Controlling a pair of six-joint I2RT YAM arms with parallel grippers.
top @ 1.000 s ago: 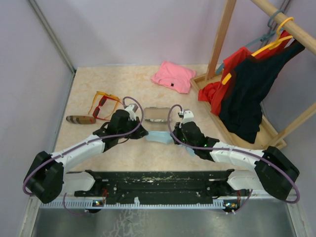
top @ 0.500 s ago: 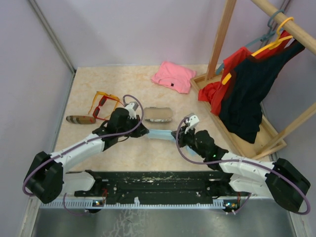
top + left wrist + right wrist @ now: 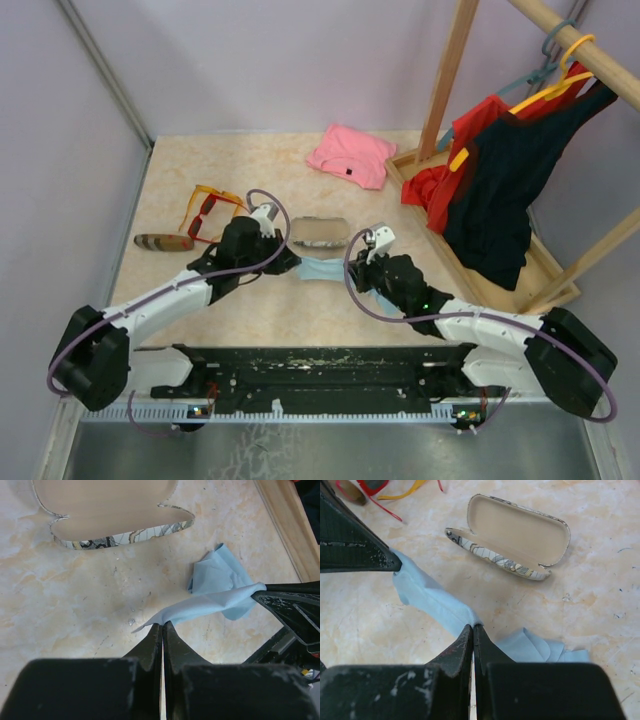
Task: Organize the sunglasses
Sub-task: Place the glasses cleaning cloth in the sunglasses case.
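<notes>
The sunglasses (image 3: 210, 212) lie at the far left, an orange-amber pair and a red pair side by side; the right wrist view catches only their edge (image 3: 370, 486). A light blue cloth (image 3: 322, 270) (image 3: 210, 605) (image 3: 430, 597) hangs stretched between both grippers. My left gripper (image 3: 291, 266) (image 3: 163, 625) is shut on one corner, and its fingers (image 3: 365, 555) also appear in the right wrist view. My right gripper (image 3: 356, 278) (image 3: 473, 626) is shut on the other end. An open grey-patterned case (image 3: 320, 232) (image 3: 110, 510) (image 3: 520, 535) lies just beyond the cloth, empty.
Another light blue cloth (image 3: 217, 572) (image 3: 540, 647) lies crumpled on the table under the right arm. A closed brown case (image 3: 163, 242) sits near the sunglasses. A pink garment (image 3: 350, 155) lies at the back, and a wooden rack with hanging clothes (image 3: 500, 170) fills the right side.
My right arm rose a little, still holding the cloth. The cloth now spans between the two grippers above the table. The left arm hardly moved.
</notes>
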